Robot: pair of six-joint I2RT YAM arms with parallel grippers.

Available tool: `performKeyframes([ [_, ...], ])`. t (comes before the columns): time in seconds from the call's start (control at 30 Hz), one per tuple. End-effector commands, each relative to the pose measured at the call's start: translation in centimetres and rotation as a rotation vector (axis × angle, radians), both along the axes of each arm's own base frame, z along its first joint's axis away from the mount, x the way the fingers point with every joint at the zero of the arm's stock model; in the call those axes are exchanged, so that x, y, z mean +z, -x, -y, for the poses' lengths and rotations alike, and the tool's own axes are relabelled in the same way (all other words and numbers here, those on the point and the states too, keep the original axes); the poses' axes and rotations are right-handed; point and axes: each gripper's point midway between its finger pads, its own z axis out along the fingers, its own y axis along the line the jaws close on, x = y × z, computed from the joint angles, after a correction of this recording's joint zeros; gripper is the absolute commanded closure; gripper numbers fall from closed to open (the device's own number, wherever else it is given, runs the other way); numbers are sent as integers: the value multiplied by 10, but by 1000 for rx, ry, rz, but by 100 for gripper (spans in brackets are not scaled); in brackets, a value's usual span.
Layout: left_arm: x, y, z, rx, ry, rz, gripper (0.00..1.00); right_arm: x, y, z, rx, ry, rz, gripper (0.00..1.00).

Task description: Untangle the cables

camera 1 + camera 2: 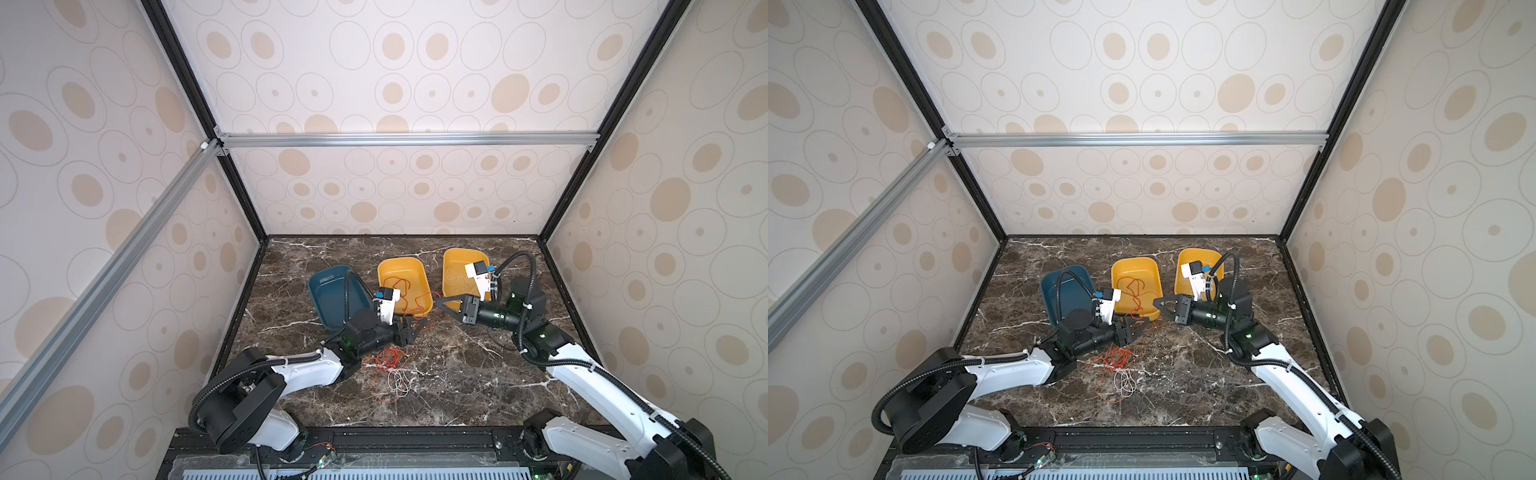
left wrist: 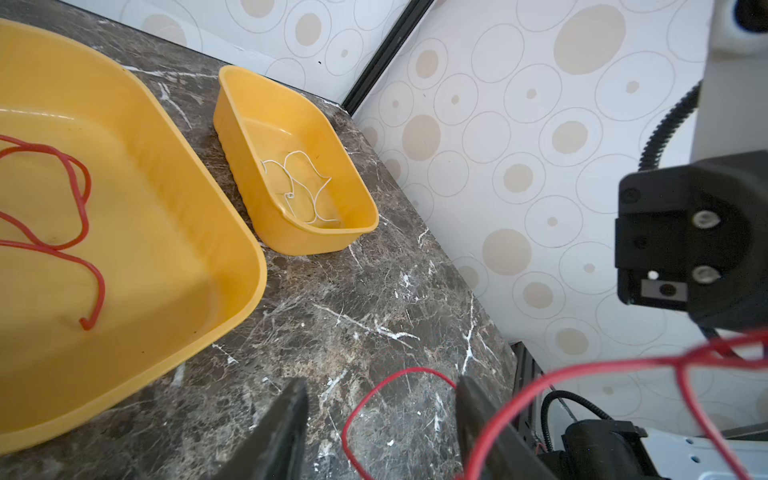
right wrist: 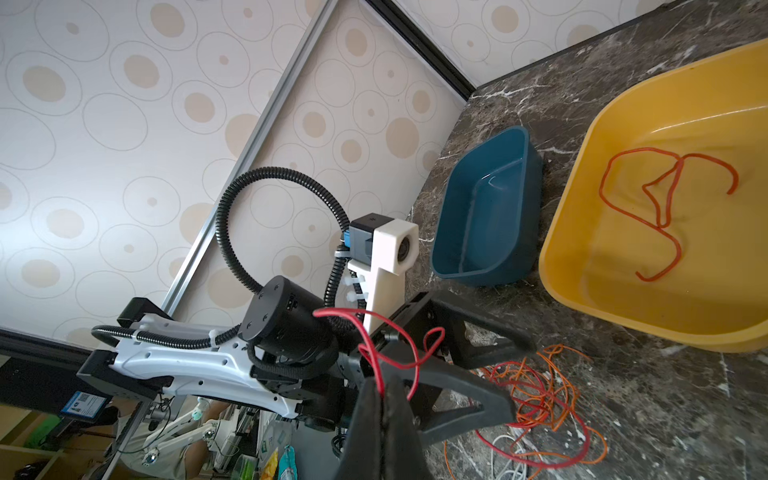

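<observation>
The marble table [image 1: 457, 395] bore three trays in a row near its back edge. The blue tray [image 1: 328, 291] [image 1: 1054, 286] [image 3: 486, 208], leftmost in both top views, showed only its bare floor. The mid tray [image 1: 419, 274] [image 2: 166, 208] [image 3: 623, 270], yellow, held a red cable [image 1: 397, 284] [image 2: 87, 208] curled in loose loops on its floor. The right tray [image 1: 453, 259] [image 2: 266, 124], also yellow, held a white cable [image 2: 289, 194] bent in a few curves.

The rest of the cables lay as a tangle [image 1: 388, 359] [image 1: 1119, 357] [image 3: 536, 399] of red and orange loops on the table, in front of the blue and mid trays and just beside the left claw. White loops [image 1: 399, 382] [image 1: 1125, 382] lay at the tangle's near edge.

The right claw [image 1: 436, 301] [image 1: 1156, 301] [image 3: 384, 382] was clenched on a red strand [image 3: 374, 353], pinched between its closed jaws above the table. The left claw [image 1: 415, 328] [image 2: 382, 386] [image 3: 519, 378] was released, its jaws well apart. A red loop [image 2: 349, 415] sat in the gap between them, possibly part of that same strand.

A blue label [image 3: 85, 405] with a square code showed on the frame in the right wrist view; its writing was too small to read.
</observation>
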Motion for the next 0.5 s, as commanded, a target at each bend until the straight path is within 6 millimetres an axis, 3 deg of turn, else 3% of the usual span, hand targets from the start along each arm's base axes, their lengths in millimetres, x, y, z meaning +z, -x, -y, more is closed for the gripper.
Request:
performKeyframes([
  [0.0, 25, -8, 4, 13, 44, 56, 63, 4, 2, 0, 5, -7, 23, 100],
  [0.1, 22, -8, -1, 33, 37, 45, 82, -1, -1, 4, -34, 30, 35, 100],
  [0.2, 21, -5, -8, 52, 38, 45, 93, -12, -9, 15, -115, 105, 34, 100],
  [0.47, 20, 0, -20, 79, 28, 54, 100, -40, -26, 46, -313, 263, 19, 100],
])
